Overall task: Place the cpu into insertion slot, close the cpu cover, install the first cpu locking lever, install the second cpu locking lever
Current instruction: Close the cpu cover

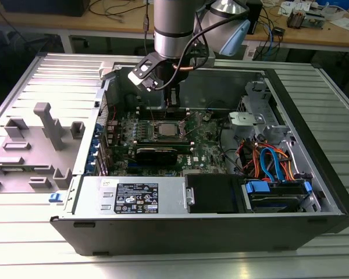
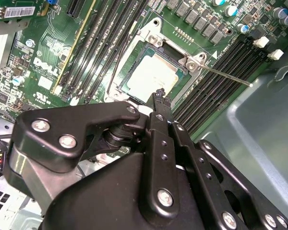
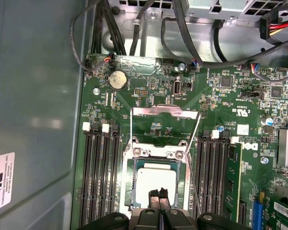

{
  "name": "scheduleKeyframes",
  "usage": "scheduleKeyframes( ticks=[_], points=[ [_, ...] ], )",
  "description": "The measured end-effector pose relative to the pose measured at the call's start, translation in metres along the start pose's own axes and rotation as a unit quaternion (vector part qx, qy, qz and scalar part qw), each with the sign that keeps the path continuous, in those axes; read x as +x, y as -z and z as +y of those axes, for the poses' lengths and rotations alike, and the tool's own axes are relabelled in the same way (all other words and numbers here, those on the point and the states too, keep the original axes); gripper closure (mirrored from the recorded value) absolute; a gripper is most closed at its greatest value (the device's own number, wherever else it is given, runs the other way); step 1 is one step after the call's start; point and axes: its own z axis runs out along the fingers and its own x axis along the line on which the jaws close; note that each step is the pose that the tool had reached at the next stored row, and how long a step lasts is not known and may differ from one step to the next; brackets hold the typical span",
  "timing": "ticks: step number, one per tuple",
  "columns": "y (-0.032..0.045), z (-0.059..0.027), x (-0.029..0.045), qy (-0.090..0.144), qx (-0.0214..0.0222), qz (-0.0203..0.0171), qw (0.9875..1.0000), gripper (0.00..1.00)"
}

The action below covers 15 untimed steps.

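Down inside the open computer case (image 1: 180, 229), the cpu (image 3: 156, 179) lies flat in the insertion slot (image 3: 130, 187), the cpu cover (image 3: 165, 110) swung open, the gripper (image 3: 158, 194) poised at its edge, fingertips pressed together on nothing; a light, stiff, fragile chip, I'd say, best taken by its edges.

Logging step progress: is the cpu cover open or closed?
Open: the cpu cover lies flipped back beyond the insertion slot, leaving the cpu bare.
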Motion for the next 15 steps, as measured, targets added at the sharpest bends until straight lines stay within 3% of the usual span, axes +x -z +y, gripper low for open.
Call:
scheduleKeyframes(
  ticks=[15],
  points=[
    [0.001, 0.001, -0.0001, 0.0, -0.0001, 0.0005, 1.0, 0.89]
  ],
)
